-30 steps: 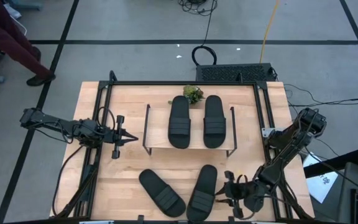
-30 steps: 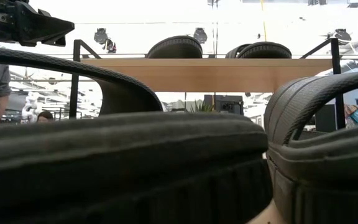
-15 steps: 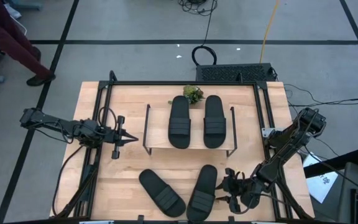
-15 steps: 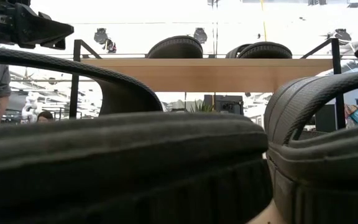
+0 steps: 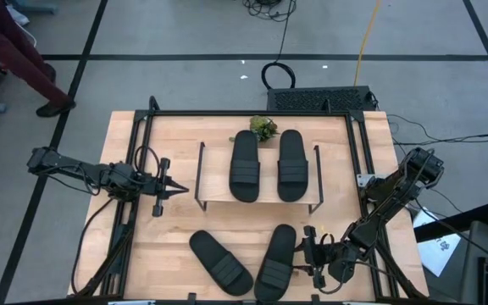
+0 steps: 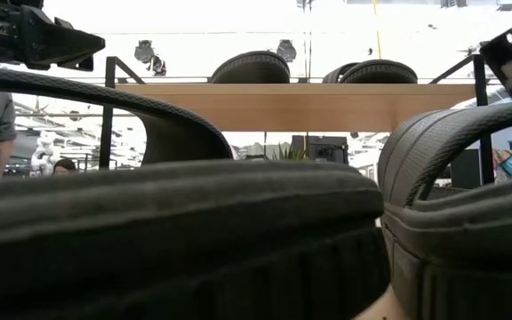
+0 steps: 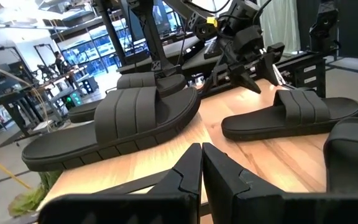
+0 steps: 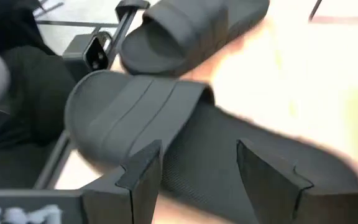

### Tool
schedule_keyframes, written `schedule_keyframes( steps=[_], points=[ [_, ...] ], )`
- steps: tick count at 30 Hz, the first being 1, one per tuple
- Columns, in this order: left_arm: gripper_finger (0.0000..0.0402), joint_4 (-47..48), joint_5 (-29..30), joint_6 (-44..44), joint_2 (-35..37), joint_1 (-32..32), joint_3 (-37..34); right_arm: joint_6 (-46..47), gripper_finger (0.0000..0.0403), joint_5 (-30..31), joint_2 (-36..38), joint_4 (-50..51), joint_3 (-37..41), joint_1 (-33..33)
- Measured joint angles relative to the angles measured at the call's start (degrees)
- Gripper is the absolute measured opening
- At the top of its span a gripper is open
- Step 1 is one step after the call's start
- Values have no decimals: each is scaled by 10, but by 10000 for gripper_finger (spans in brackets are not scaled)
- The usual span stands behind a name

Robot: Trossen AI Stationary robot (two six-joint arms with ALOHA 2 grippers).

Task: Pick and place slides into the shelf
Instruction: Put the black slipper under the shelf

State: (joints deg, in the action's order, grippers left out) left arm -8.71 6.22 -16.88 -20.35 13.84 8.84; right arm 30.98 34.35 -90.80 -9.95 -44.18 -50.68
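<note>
Facing right claw (image 5: 309, 251): slide (image 5: 276, 261) just beside.

Low view — two black ribbed-strap slide sandals (image 6: 176, 240) close to the lens fill the frame, cut by its edges and hiding the tabletop and the light-wood-topped wire shelf's (image 6: 300, 105) lower tier; right wrist view — the nearest sandal (image 8: 185, 124) is motion-blurred and cropped.

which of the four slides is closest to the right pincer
The right-hand slide of the two lying on the table in front of the shelf. The open right pincer sits just beside it; the other loose slide lies farther left.
</note>
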Motion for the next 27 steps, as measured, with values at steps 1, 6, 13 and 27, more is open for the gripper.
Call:
schedule_keyframes(
  steps=[1, 6, 13, 27],
  points=[
    [21, 0, 0, -4, 0, 3, 0, -23, 197, 13, 0, -6, 0, 0],
    [21, -5, 0, -17, -14, 35, 0, -157, 166, 35, 20, -44, 0, 0],
    [3, -33, 67, -45, -95, 121, 41, -342, 47, 32, 107, -49, 0, 1],
    [0, 12, 211, -27, -469, 216, 270, -503, 1, 31, 278, 11, 7, 50]
  ],
)
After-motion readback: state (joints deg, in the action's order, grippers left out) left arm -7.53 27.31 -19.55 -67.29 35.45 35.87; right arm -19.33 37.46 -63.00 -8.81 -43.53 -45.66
